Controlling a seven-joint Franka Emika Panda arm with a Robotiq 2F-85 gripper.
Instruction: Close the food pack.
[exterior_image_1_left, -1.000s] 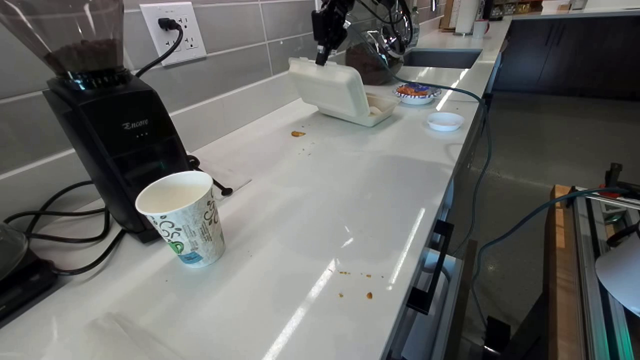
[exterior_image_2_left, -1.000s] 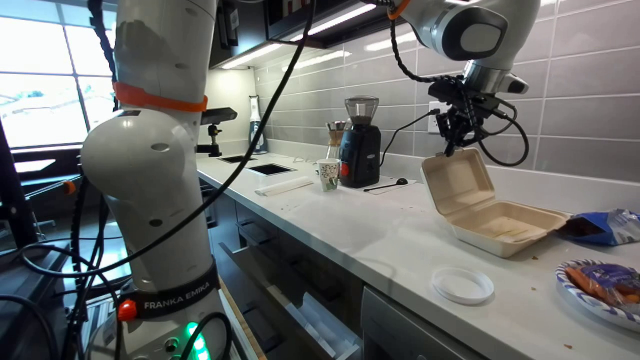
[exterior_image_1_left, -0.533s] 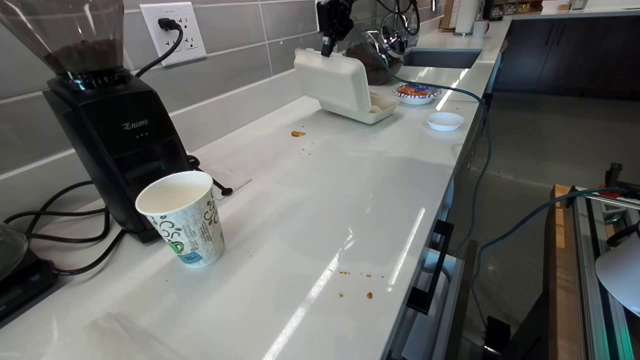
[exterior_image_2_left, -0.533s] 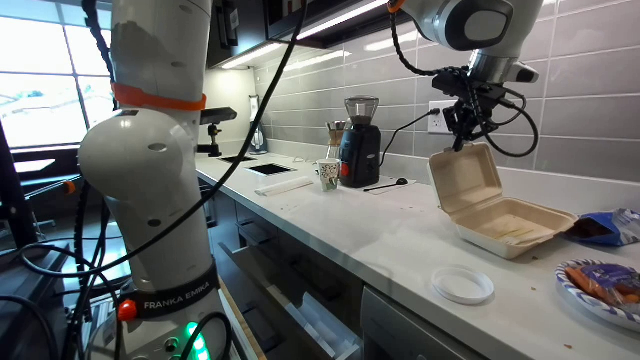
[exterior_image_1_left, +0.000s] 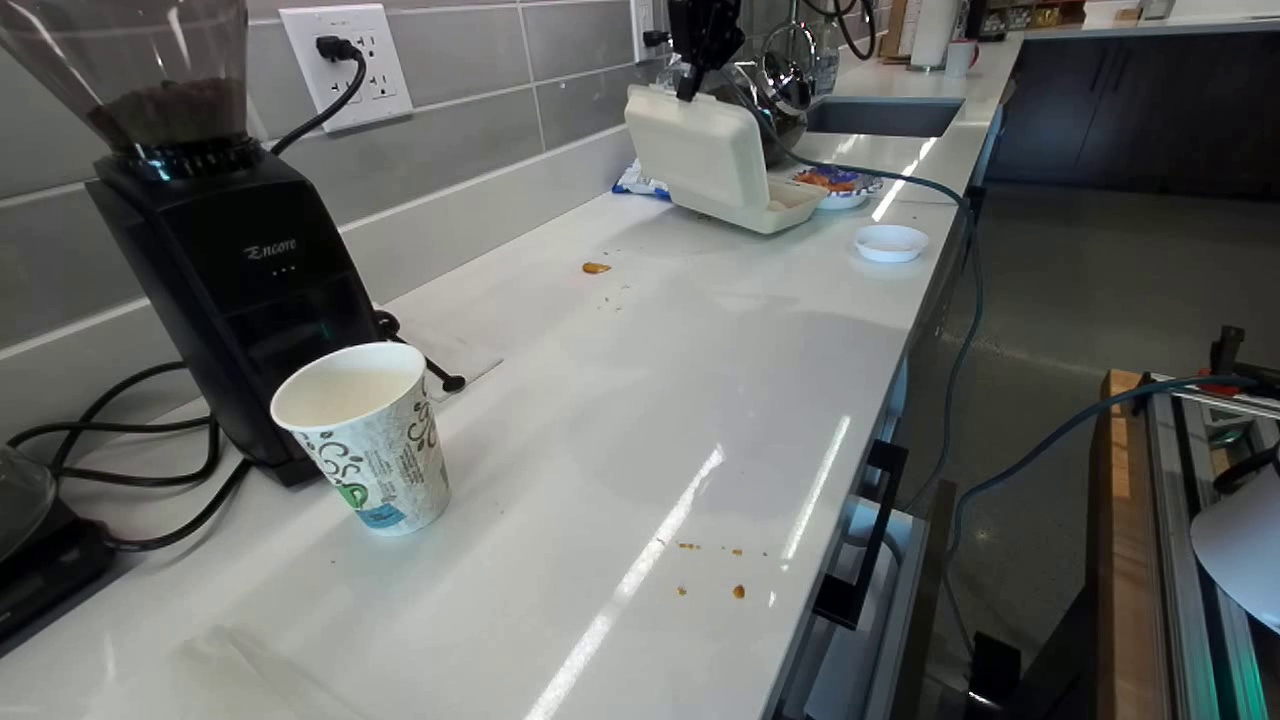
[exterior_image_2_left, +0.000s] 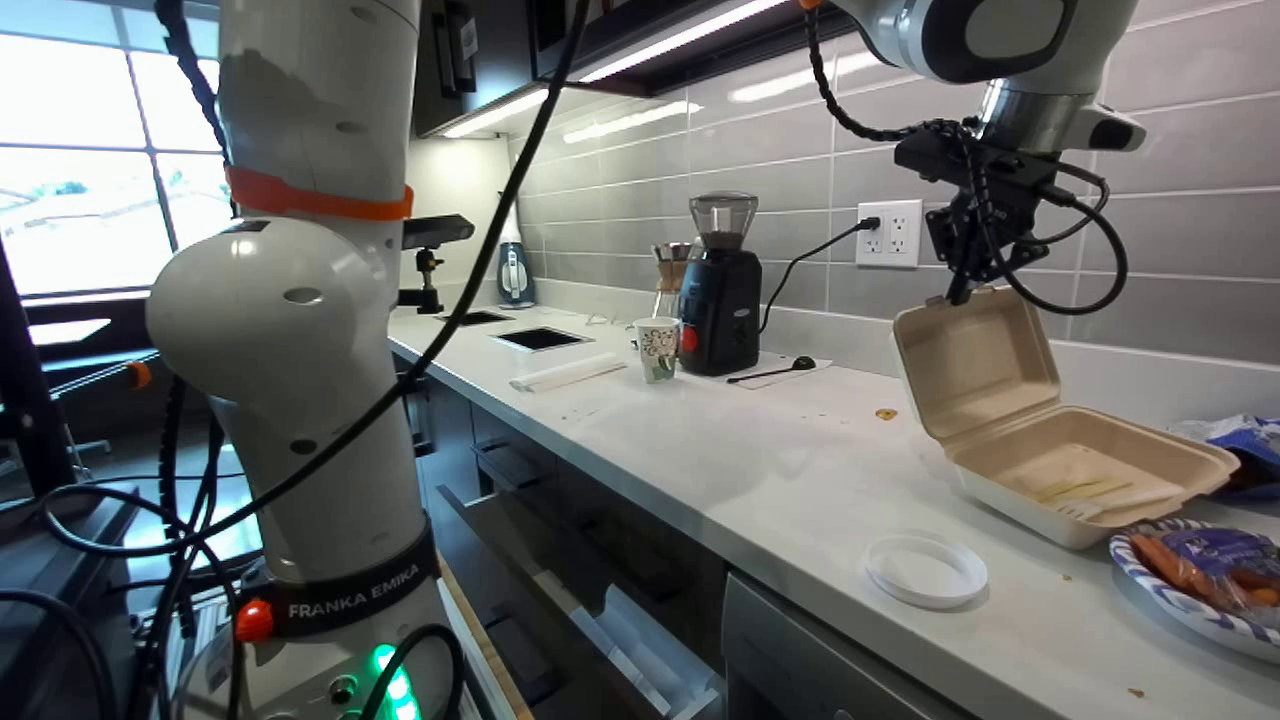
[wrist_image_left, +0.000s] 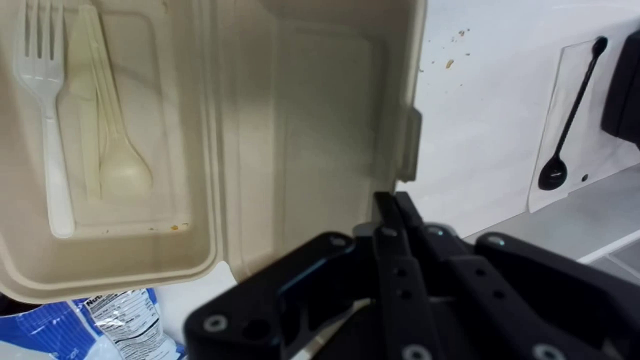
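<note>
The beige food pack (exterior_image_2_left: 1075, 465) stands unfolded on the counter, its lid (exterior_image_2_left: 975, 360) raised steeply from the hinge in both exterior views. In the wrist view its base holds a white fork (wrist_image_left: 50, 120), a pale spoon (wrist_image_left: 122, 170) and a knife-like piece beside the spoon. My gripper (wrist_image_left: 393, 196) has its fingertips nearly together, pinching the lid's free rim. In an exterior view the gripper (exterior_image_1_left: 688, 92) meets the lid's top edge from the outer side.
A paper plate of food (exterior_image_2_left: 1215, 580) sits close against the pack's near corner. A blue snack bag (exterior_image_2_left: 1245, 440) lies behind the base, and a shallow white dish (exterior_image_2_left: 925, 570) near the counter edge. Farther along are a paper cup (exterior_image_1_left: 365, 440) and coffee grinder (exterior_image_1_left: 240, 290).
The gripper and the whole food pack have shifted together along the counter, toward the paper plate. The lid has come up to a steeper angle. The gripper has stayed shut.
</note>
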